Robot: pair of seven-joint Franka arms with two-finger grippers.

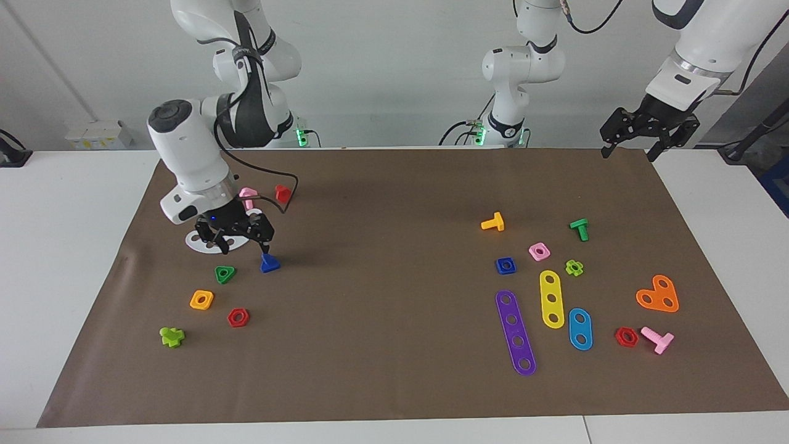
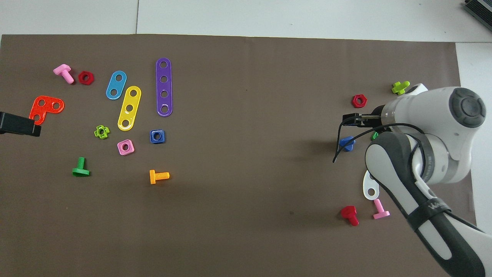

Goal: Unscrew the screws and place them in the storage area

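The dark blue bolt (image 1: pixel 269 264) with a triangular head lies on the brown mat at the right arm's end of the table; it also shows in the overhead view (image 2: pixel 346 143). My right gripper (image 1: pixel 242 246) hangs over the mat with its fingers spread wide. Both fingertips are well above the mat, off to the side of the bolt. Nothing sits between the fingers. My left gripper (image 1: pixel 644 132) waits, open and empty, high over the mat's edge at the left arm's end, and shows as a dark block in the overhead view (image 2: pixel 17 124).
Around the blue bolt lie a green triangular nut (image 1: pixel 225 274), an orange nut (image 1: pixel 201 300), a red hex nut (image 1: pixel 238 317), a lime bolt (image 1: pixel 172 336), a pink bolt (image 1: pixel 248 196) and a red bolt (image 1: pixel 282 193). Toward the left arm's end lie strips, nuts and bolts, among them a blue square nut (image 1: pixel 505 265).
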